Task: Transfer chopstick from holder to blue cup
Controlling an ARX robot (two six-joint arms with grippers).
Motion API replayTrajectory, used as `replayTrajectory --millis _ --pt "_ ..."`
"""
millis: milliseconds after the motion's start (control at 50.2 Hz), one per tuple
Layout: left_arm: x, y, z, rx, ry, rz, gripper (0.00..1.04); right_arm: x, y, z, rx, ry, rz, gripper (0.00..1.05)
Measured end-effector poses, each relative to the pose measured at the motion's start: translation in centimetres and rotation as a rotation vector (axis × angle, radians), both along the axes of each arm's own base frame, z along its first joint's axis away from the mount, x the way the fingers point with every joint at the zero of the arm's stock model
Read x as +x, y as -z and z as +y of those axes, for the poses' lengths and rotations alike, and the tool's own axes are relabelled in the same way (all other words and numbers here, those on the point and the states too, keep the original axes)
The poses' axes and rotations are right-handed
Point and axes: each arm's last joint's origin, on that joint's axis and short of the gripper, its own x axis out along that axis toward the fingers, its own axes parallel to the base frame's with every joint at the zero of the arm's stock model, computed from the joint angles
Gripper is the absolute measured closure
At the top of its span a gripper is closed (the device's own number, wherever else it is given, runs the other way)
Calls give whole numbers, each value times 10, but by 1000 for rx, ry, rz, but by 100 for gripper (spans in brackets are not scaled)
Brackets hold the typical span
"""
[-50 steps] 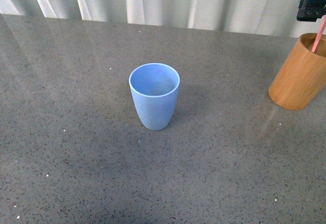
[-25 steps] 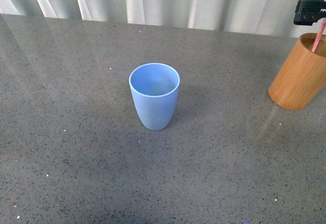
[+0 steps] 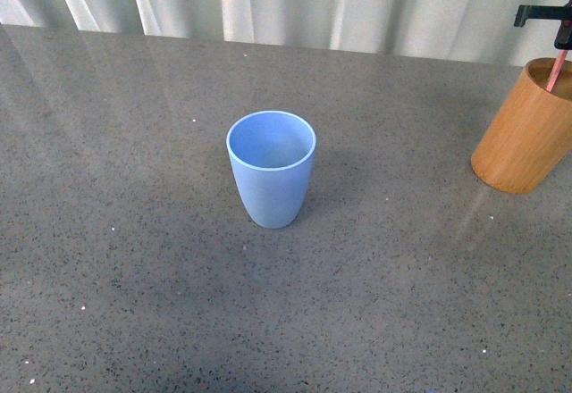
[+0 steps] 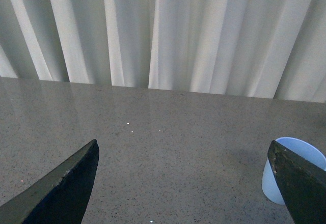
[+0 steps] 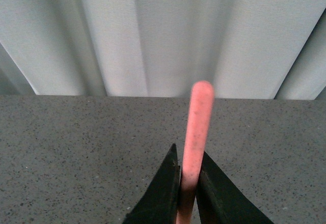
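Right gripper (image 5: 189,151) clenched on the chopstick (image 5: 198,112), whose lower end sits in the holder (image 3: 523,134) directly below. Blue cup (image 3: 271,170) stands well to that gripper's left, bare table (image 3: 134,232) between. Left gripper (image 4: 183,145) spread wide, holding nothing.

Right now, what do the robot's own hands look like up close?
Both are dark, nearly black and matte. The left hand shows two broad wedge-shaped fingers tapering to blunt points, their edges slightly scuffed and paler. The right hand has similar pointed black fingers. No cables, markings or labels show in the wrist views.
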Motion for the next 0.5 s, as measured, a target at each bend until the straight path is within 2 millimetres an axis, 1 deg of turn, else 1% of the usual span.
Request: replayTrajectory --millis 20,60,259,378,498 --pt "0 0 0 0 0 0 7 -1 1 0 9 -5 1 99" --pt "0 0 0 0 0 0 7 -2 0 1 12 -10 -3 102" --pt "0 0 0 0 0 0 7 -15 -7 6 11 -22 -29 102" --pt "0 0 0 0 0 0 7 -24 -22 11 -9 -36 -88 102" --pt "0 0 0 0 0 0 7 -35 -46 20 -49 -60 -201 102"
